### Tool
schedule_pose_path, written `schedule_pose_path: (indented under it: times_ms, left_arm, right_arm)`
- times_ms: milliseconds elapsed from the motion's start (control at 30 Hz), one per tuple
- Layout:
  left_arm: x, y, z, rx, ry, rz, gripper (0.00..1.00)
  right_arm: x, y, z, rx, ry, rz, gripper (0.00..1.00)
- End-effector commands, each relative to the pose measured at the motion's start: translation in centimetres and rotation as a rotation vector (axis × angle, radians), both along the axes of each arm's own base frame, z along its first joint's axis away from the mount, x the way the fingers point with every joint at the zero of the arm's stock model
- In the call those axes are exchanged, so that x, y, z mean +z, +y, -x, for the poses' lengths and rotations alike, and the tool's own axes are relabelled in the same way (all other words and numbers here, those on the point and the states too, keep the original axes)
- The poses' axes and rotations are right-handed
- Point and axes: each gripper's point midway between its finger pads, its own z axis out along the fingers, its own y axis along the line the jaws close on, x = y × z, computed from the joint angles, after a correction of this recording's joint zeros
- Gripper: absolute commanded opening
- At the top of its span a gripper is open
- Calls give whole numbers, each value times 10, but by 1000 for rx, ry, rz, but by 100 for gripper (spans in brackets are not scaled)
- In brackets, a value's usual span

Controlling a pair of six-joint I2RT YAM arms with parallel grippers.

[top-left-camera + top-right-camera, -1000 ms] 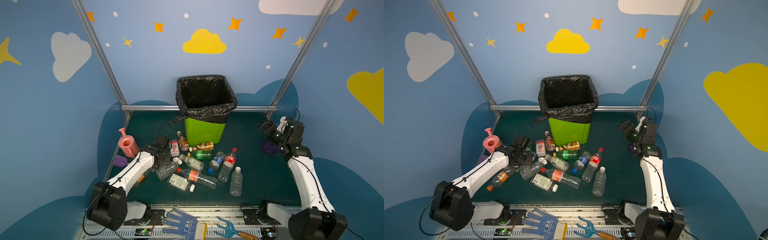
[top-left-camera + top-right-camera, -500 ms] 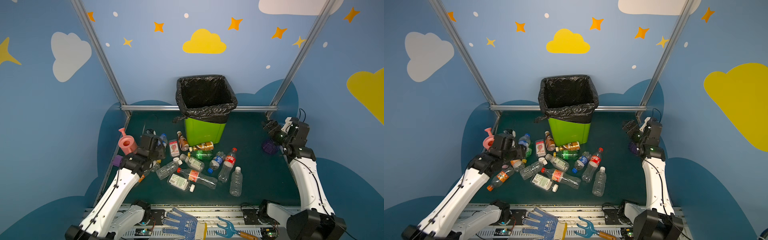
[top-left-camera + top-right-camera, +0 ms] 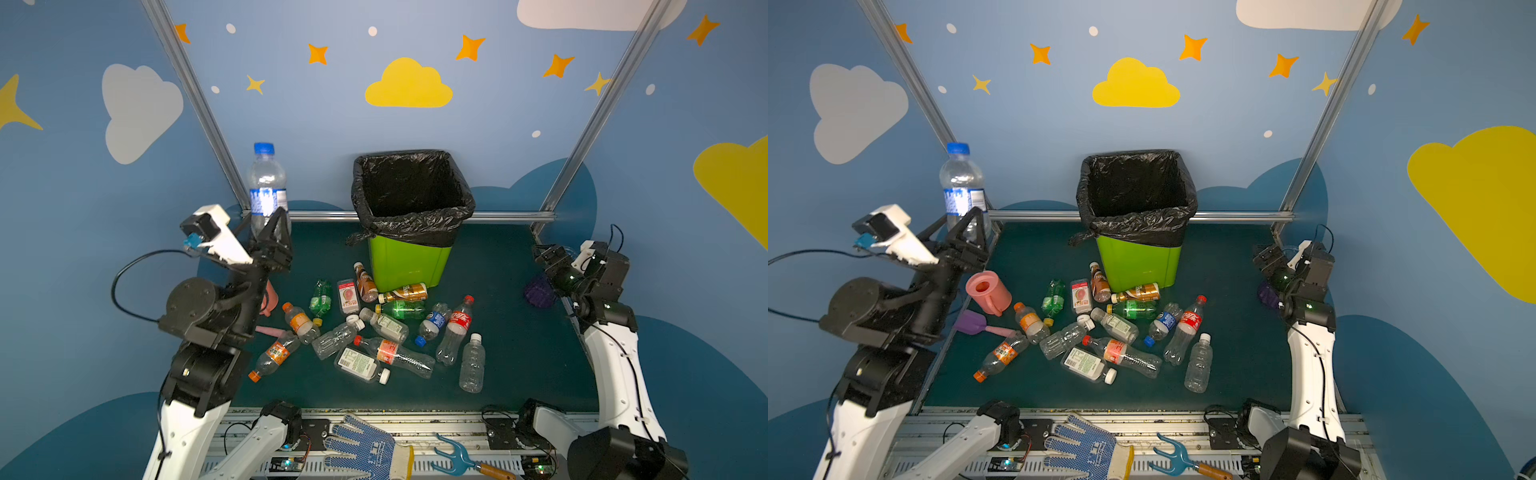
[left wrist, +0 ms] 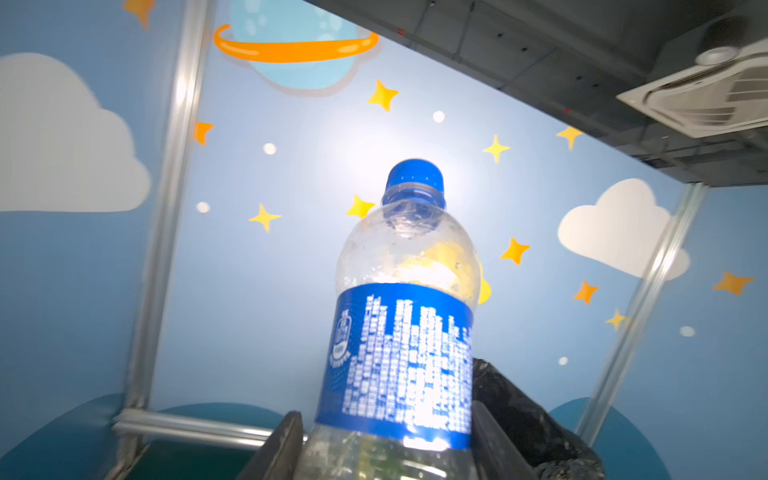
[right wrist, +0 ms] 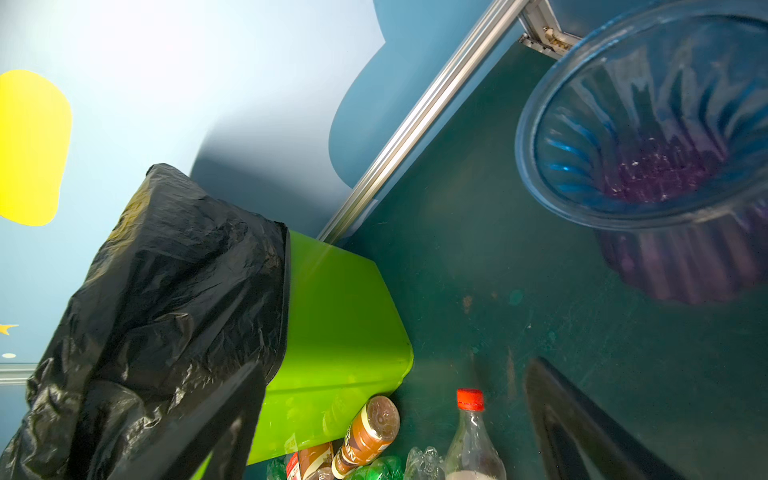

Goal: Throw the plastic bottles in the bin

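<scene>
- The bin, lime green with a black bag folded over its rim, is standing at the back of the table. Its mouth is showing only crinkled black liner.
- The left gripper is clamping the lower body of a clear blue-capped bottle, holding it upright in the air to the left of the bin.
- The other plastic bottles are lying in a loose pile in front of the bin.
- The right gripper is hovering well to the right of the bin, with its jaws spread wide around nothing. It is beside a blue-purple ribbed vase.
- A pink watering can is sitting to the front-left of the bin.
- A dark green mat is covering the table, and blue walls painted with clouds and stars are enclosing it.
- The held bottle's blue label is carrying white print that is too blurred to read.
</scene>
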Motion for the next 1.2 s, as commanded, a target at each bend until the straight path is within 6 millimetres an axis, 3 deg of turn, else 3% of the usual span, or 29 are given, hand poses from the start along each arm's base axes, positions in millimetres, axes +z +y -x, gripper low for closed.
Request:
schedule_pose_path:
  times_ms: [0, 33, 67, 167, 267, 300, 400, 500, 600, 733, 900, 1067, 1167]
  left_arm:
    - [-12, -67, -68, -243, 84, -25, 48]
    - [-24, -86, -91, -291, 169, -22, 50]
    - [-48, -109, -117, -330, 280, -46, 51]
    - [-68, -162, -145, -384, 439, -161, 61]
    - [-38, -178, -143, -381, 322, -169, 79]
    - [-23, -176, -137, -384, 247, -140, 88]
    - [6, -160, -110, -370, 65, -75, 100]
    - [13, -138, -87, -322, 4, -58, 100]
    - [0, -120, -74, -257, 24, -80, 100]
    - [-38, -87, -66, -128, 96, -86, 100]
    - [-108, -50, -61, -8, 253, -45, 100]
    - [-163, -14, -53, 71, 362, 36, 100]
    - [-184, -2, -48, 85, 408, 76, 100]
  right_arm:
    - [7, 4, 7, 23, -28, -11, 96]
    - [5, 5, 8, 32, -22, -14, 96]
    - [4, 6, 9, 38, -15, -18, 96]
    - [4, 10, 13, 61, -6, -16, 96]
    - [3, 5, 21, 44, -4, 5, 96]
    - [2, 4, 24, 37, -3, 6, 96]
    - [-11, 5, 30, 36, 26, -19, 96]
    - [-31, 13, 36, 61, 91, -48, 96]
    - [-59, 22, 50, 89, 197, -19, 96]
    - [-111, 48, 79, 163, 354, -16, 95]
    - [-171, 82, 123, 247, 531, -15, 93]
    - [-202, 102, 159, 305, 638, 19, 91]
    - [-213, 110, 172, 335, 677, 46, 91]
